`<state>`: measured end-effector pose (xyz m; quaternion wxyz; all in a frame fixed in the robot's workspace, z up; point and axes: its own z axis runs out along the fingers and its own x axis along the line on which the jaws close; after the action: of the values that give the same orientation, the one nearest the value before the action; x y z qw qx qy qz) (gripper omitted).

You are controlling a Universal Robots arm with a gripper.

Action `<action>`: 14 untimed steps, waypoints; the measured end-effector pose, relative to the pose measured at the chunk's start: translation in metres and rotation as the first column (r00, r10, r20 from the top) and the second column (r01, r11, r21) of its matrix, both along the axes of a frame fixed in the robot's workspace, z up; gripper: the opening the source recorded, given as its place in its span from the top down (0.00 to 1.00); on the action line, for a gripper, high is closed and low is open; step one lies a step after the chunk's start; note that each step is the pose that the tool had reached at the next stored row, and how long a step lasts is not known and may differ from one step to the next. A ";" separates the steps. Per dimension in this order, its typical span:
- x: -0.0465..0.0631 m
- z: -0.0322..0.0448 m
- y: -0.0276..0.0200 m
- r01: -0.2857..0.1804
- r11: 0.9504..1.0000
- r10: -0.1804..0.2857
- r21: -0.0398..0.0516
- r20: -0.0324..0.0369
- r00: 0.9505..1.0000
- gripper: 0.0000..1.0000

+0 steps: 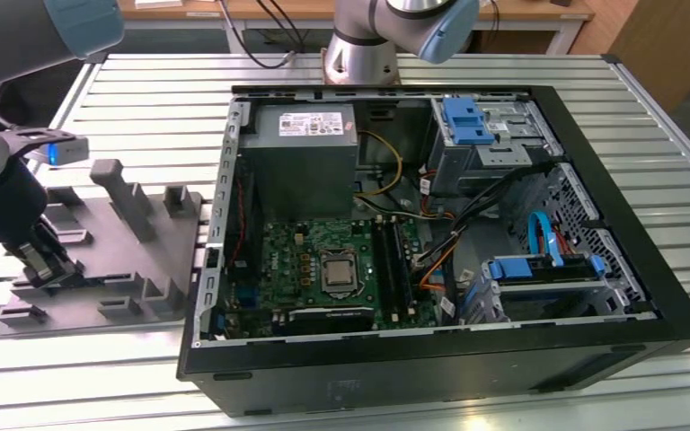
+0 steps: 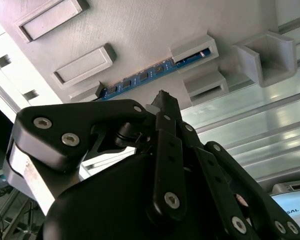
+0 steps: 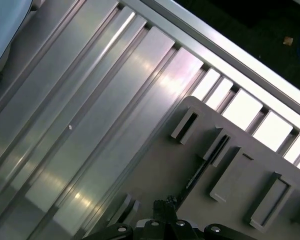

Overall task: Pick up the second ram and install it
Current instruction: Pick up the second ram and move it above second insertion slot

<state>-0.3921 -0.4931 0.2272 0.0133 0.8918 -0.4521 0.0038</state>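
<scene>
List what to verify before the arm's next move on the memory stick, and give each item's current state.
1. Memory stick seated on edge in the grey holder: ok.
2. Pincer close to the stick's middle: ok in the second wrist view; whether it touches, cannot tell.
3. Computer case open, motherboard exposed: ok.
4. Black memory slots free to take a stick: cannot tell.
5. Cables clear of those slots: cannot tell; they run right beside them.
</scene>
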 end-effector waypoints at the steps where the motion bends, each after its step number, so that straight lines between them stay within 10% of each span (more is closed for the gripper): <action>1: 0.000 0.0000 0.0000 -0.006 1.000 0.006 0.000 0.000 1.000 0.90; 14: 0.000 0.0001 0.0000 -0.087 0.996 0.087 0.000 0.000 0.996 0.90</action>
<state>-0.3921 -0.4931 0.2272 0.0132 0.9107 -0.4129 0.0043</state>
